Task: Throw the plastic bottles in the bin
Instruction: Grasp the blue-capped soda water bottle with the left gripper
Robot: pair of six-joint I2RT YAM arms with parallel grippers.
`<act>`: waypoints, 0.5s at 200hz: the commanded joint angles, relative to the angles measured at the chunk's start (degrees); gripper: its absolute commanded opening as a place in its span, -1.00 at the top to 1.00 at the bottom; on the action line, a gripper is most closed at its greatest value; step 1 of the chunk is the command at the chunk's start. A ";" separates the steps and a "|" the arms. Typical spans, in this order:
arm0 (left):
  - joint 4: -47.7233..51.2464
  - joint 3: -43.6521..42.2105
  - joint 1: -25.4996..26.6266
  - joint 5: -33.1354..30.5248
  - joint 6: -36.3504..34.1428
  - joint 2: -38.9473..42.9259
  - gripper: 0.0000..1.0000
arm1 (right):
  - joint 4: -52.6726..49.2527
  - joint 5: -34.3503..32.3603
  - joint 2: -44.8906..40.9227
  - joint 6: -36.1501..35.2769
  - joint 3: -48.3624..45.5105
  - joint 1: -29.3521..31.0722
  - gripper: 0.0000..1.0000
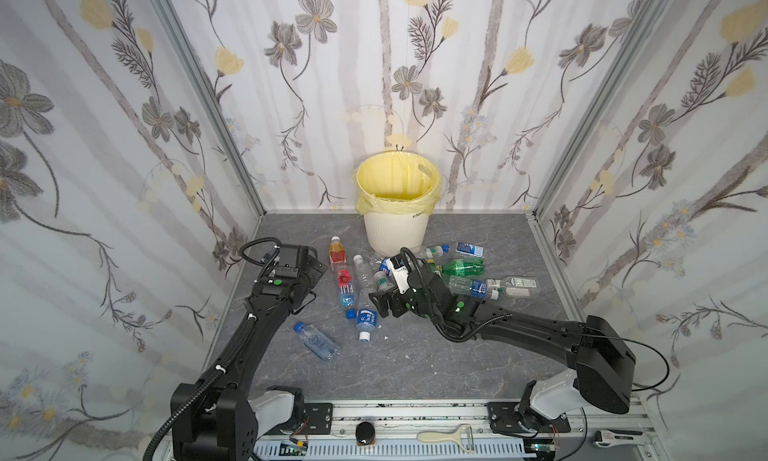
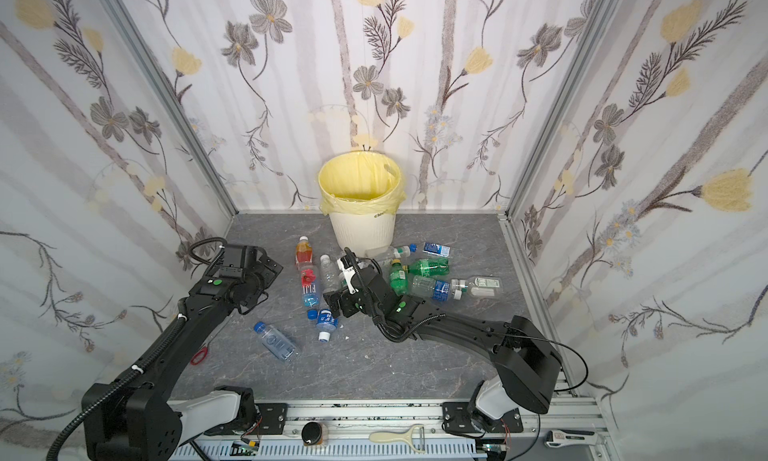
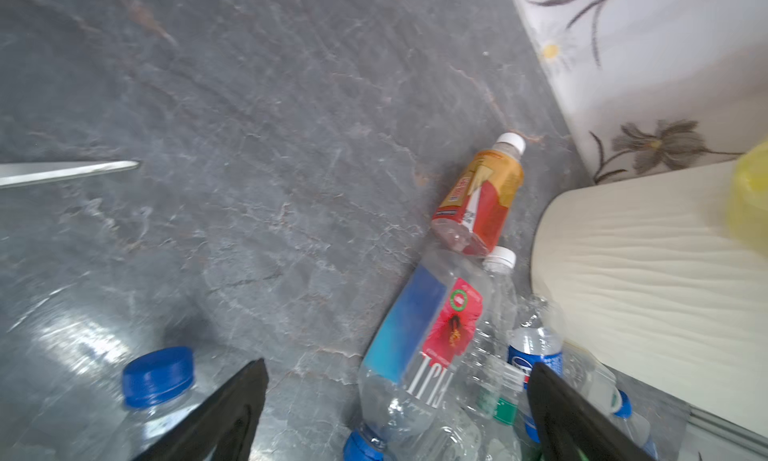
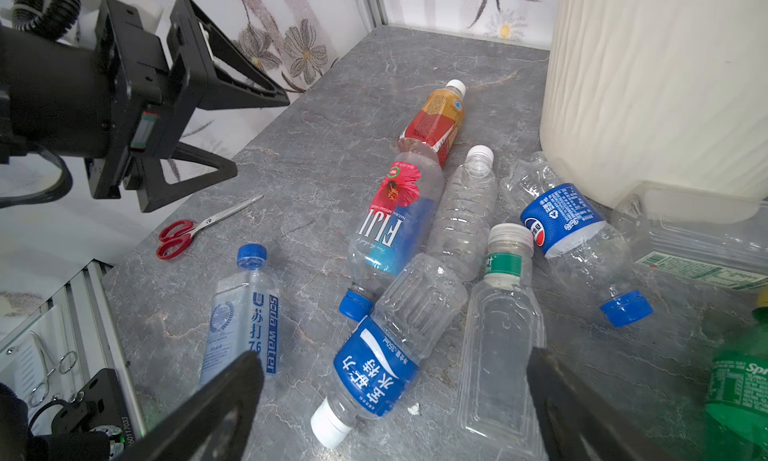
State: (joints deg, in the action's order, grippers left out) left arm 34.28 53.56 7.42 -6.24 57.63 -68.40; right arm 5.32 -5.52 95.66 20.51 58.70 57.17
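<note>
Lining the bin [image 1: 395,236] is a yellow bag [image 1: 388,178]; plastic bottles [image 1: 347,290] lie outside

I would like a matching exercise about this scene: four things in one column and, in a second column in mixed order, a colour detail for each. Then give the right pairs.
Things:
1. bin
2. scissors
3. orange-red bottle
4. soda water bottle

Details:
a. white cap
b. red handles
c. cream-white, ribbed wall
d. blue cap

Pairs: 1-c, 2-b, 3-a, 4-d
</note>
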 commanded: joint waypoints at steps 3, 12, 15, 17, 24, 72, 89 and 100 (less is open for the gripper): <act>10.17 -0.33 -0.49 -4.14 6.08 -0.34 -1.00 | 2.33 -0.53 0.66 -0.91 0.98 0.05 -0.99; 11.11 -0.99 -0.56 -3.80 7.05 -0.09 -1.00 | 2.24 -0.70 0.50 -1.15 0.99 0.03 -0.99; 11.49 -1.33 -0.56 -3.64 7.47 0.06 -1.00 | 2.24 -0.84 0.35 -1.24 0.98 0.00 -0.99; 11.68 -1.57 -0.56 -3.50 7.78 0.14 -1.00 | 2.21 -0.90 0.28 -1.26 0.98 -0.03 -0.99; 12.11 -2.72 -0.61 -2.83 8.87 0.64 -1.00 | 1.98 -1.07 0.10 -1.48 0.89 -0.08 -0.99; 14.41 -6.68 -0.56 -1.45 9.89 0.46 -0.97 | 2.14 -2.53 -1.75 -2.39 -1.19 -1.46 -0.99; 15.71 -7.25 -0.43 -1.39 10.00 0.37 -0.93 | 2.60 -2.58 -2.42 -2.26 -2.29 -2.12 -0.99; 16.06 -7.87 -0.27 -0.85 9.62 0.39 -0.91 | 3.22 -2.57 -2.81 -2.23 -3.09 -2.54 -0.99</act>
State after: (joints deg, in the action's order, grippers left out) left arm 47.13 46.72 6.96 -7.22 66.26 -67.92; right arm 5.52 -6.85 93.84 18.76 56.90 55.29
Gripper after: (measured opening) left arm 0.963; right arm 0.996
